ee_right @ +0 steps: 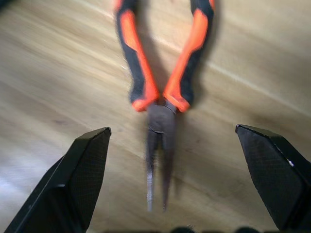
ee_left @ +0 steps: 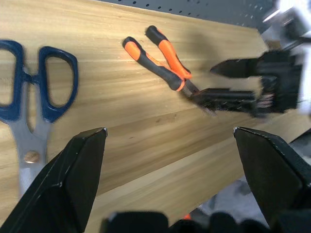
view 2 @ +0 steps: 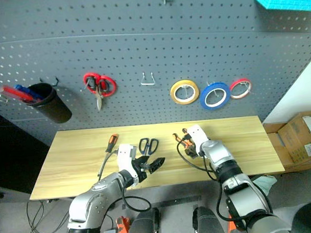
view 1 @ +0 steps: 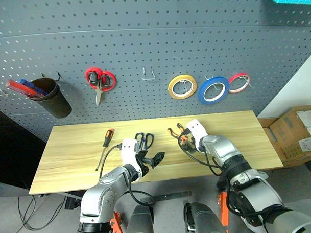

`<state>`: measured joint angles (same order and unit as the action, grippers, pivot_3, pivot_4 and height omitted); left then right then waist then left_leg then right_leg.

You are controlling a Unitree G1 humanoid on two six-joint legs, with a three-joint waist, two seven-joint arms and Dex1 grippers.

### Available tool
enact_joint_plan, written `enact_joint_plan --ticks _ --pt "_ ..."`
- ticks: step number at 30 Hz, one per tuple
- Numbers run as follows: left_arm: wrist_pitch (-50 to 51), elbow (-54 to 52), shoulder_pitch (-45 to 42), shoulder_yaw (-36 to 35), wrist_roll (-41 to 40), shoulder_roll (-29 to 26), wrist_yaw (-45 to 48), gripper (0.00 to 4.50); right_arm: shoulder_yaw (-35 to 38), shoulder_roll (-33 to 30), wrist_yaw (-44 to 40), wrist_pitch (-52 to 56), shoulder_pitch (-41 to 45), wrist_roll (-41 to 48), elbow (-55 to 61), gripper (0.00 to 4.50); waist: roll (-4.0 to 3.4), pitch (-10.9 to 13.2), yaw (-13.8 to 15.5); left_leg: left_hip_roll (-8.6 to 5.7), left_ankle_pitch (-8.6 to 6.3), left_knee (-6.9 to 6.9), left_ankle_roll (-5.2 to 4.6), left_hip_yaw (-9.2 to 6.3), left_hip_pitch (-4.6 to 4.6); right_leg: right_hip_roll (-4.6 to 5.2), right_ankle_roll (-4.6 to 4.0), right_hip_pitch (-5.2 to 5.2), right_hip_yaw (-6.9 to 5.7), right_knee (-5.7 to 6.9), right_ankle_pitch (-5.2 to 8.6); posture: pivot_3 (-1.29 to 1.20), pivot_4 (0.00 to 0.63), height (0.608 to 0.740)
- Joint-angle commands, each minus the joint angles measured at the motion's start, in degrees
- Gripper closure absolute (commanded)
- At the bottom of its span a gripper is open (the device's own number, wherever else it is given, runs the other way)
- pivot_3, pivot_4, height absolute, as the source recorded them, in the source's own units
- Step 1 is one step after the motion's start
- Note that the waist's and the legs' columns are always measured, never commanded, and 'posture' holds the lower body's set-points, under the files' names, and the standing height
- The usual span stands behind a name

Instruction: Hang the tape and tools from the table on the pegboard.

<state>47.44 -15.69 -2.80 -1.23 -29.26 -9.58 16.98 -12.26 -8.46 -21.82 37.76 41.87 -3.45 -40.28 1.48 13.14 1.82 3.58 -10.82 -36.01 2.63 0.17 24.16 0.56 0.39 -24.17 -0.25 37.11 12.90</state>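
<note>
The pliers (ee_right: 160,97) lie flat on the table (view 1: 237,129), nose toward the released right gripper (ee_right: 172,182).

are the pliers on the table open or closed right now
Nearly closed. In the right wrist view the pliers lie flat on the table, tips almost together, handles spread slightly.

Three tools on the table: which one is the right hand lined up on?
The slim orange-and-black pliers: they lie between the open right hand's fingers. The blue-looped steel scissors and orange-and-black-handled screwdriver lie further left.
</note>
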Motion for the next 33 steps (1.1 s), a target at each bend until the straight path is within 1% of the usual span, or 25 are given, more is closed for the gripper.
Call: enact_joint_plan --ticks 1,7,15,20,23,25,28,29,30,33 --pt "0.5 -3.0 -0.2 -0.6 -1.5 0.9 -0.5 0.0 1.6 0.7 1.1 -3.4 3.2 -0.1 -5.1 0.03 -0.05 0.7 0.0 0.01 0.0 0.03 0.0 -0.04 0.02 -0.02 0.01 -0.02 -0.05 0.0 0.0 0.21 0.301 0.74" --pt "1.1 -3.5 -0.5 -0.9 -1.7 1.5 -0.9 0.0 2.6 2.7 1.8 -6.0 7.2 0.1 -12.8 0.03 -0.1 2.0 -0.1 0.1 -0.01 0.1 -0.02 -0.15 0.09 -0.08 0.03 -0.09 -0.17 0.01 0.05 0.21 0.319 0.74" --pt "1.4 -3.8 -1.0 -1.7 -2.3 1.0 -1.2 0.0 5.6 5.5 2.8 -6.6 12.2 1.0 -20.7 0.03 -0.11 2.6 -0.2 0.1 -0.02 0.11 -0.02 -0.17 0.1 -0.07 0.0 -0.11 -0.18 -0.01 0.08 0.23 0.328 0.74" --pt "1.2 -3.8 -1.0 -1.7 -2.2 1.0 -1.4 0.0 5.7 5.4 2.9 -8.5 13.2 0.1 -23.3 0.03 -0.08 2.9 -0.2 0.1 -0.02 0.16 -0.01 -0.18 0.13 -0.05 -0.02 -0.11 -0.2 -0.08 0.09 0.23 0.324 0.74" --pt "1.1 -3.5 -1.2 -1.8 -2.2 0.9 -1.3 0.0 5.6 5.1 2.6 -9.1 13.4 -0.4 -24.1 0.63 -0.08 2.9 -0.2 0.09 -0.03 0.19 -0.01 -0.17 0.16 -0.04 0.0 -0.14 -0.2 -0.11 0.1 0.23 0.321 0.74" --pt "1.4 -3.3 -1.6 -1.8 -2.5 0.8 -1.0 0.0 5.3 4.7 2.0 -9.1 13.2 -0.7 -24.1 1.27 -0.08 2.9 -0.2 0.1 -0.03 0.2 0.0 -0.17 0.18 -0.04 0.0 -0.17 -0.2 -0.11 0.1 0.22 0.319 0.74" --pt "1.8 -3.0 -2.3 -1.8 -3.0 0.8 -0.5 0.0 5.0 4.3 1.5 -9.4 12.8 -1.2 -23.9 2.4 -0.08 2.9 -0.2 0.1 -0.03 0.22 0.0 -0.18 0.19 -0.04 0.0 -0.18 -0.22 -0.12 0.1 0.22 0.311 0.74" --pt "1.8 -2.9 -2.6 -1.8 -3.2 0.8 -0.5 0.0 5.0 4.2 1.3 -9.4 12.7 -1.3 -23.7 2.69 -0.08 2.9 -0.2 0.1 -0.03 0.23 0.0 -0.18 0.19 -0.04 0.0 -0.19 -0.22 -0.12 0.1 0.22 0.309 0.74" --pt "1.8 -2.7 -3.0 -1.8 -3.3 0.8 -0.4 0.0 5.0 4.2 1.1 -9.3 12.6 -1.4 -23.4 2.77 -0.08 2.9 -0.2 0.1 -0.03 0.23 0.0 -0.18 0.2 -0.04 0.0 -0.2 -0.22 -0.13 0.1 0.21 0.303 0.74" --pt "1.6 -2.1 -3.9 -1.7 -3.4 0.7 -0.1 0.0 4.6 3.9 -0.3 -9.9 11.8 -1.8 -21.4 2.77 -0.07 2.9 -0.2 0.1 -0.03 0.25 0.0 -0.18 0.23 -0.04 0.02 -0.21 -0.23 -0.14 0.11 0.22 0.289 0.74"
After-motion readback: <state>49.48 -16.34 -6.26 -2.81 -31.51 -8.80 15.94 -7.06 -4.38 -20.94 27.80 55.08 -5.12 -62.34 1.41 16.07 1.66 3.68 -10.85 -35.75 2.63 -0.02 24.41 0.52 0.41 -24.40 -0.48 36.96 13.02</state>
